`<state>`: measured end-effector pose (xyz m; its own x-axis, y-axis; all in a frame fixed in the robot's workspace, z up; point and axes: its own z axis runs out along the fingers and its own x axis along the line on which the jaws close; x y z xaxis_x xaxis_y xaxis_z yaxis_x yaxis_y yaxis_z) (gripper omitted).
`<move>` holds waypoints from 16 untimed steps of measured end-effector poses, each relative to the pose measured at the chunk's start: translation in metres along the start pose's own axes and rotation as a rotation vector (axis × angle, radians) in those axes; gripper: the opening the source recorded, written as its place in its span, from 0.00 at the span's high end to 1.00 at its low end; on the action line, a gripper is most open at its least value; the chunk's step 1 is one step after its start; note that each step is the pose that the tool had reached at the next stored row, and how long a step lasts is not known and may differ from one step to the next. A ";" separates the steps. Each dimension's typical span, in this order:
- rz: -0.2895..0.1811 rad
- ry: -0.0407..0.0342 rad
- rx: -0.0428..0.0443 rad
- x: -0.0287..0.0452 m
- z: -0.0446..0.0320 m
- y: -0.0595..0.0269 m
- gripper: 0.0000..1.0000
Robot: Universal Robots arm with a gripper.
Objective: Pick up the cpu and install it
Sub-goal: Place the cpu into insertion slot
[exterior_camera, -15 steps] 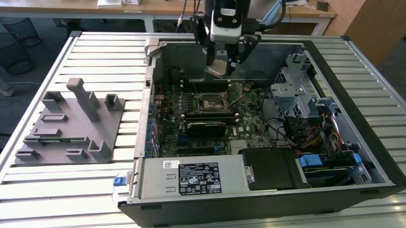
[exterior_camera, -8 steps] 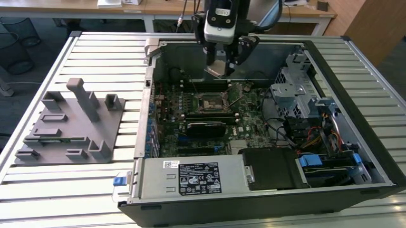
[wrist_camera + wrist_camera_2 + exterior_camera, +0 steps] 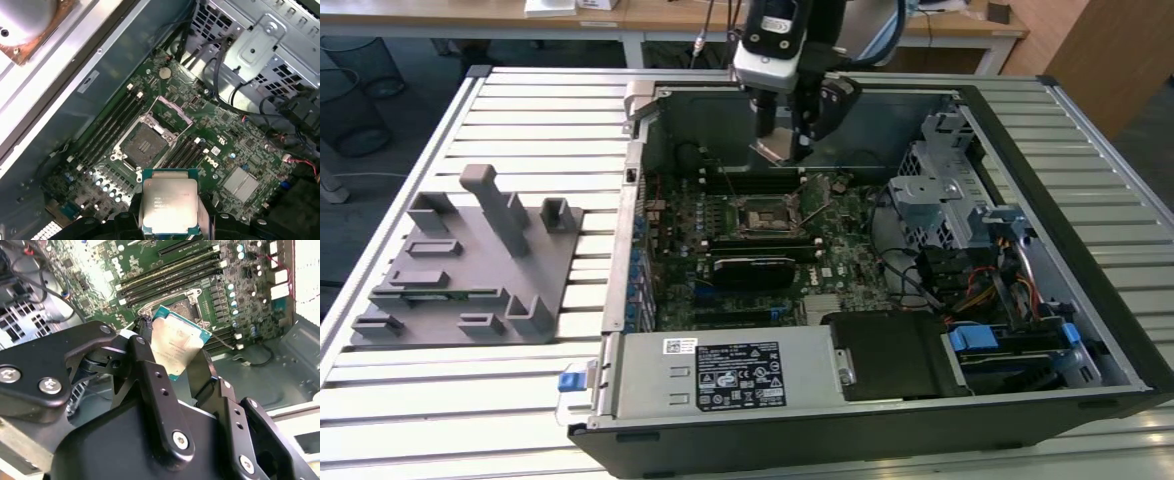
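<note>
- The cpu [image 3: 774,150] is up in the air, clamped by two opposite edges between the closed fingers [image 3: 150,375] of the gripper [image 3: 790,140]. It hangs above the socket [image 3: 758,215] without touching it.
- The slatted metal counter [image 3: 520,110] carries everything, spreading out on all sides of the socket.
- An open black computer case [image 3: 854,445] lies on its side on the counter, with the socket deep inside it.
- The green motherboard [image 3: 841,250] covers the case floor, and the socket sits in it.
- A grey fixture tray [image 3: 467,270] rests on the counter outside the case, well apart from the socket, on the exterior view's left.
- A silver power supply [image 3: 720,375] with a label fills the near corner of the case, on the camera's side of the socket in the exterior view.
- A metal drive cage [image 3: 941,190] stands to the socket's side, on the exterior view's right.
- Rows of memory slots [image 3: 112,122] run along two sides of the socket.
- In the first wrist view the socket [image 3: 145,145] lies open, its metal frame around a dark square.
- In both wrist views the cpu [image 3: 169,207] shows its silvery top and teal-green rim, held apart from the socket.
</note>
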<state>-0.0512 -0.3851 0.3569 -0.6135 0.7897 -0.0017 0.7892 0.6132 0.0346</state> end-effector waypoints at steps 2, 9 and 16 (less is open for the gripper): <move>0.033 -0.0011 0.0001 0.0000 0.0002 0.0000 0.47; 0.150 -0.0053 0.0002 0.0000 0.0011 0.0000 0.47; 0.273 -0.0095 0.0005 0.0000 0.0019 -0.0001 0.47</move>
<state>-0.0512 -0.3850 0.3550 -0.3774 0.9260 -0.0017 0.9255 0.3773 0.0346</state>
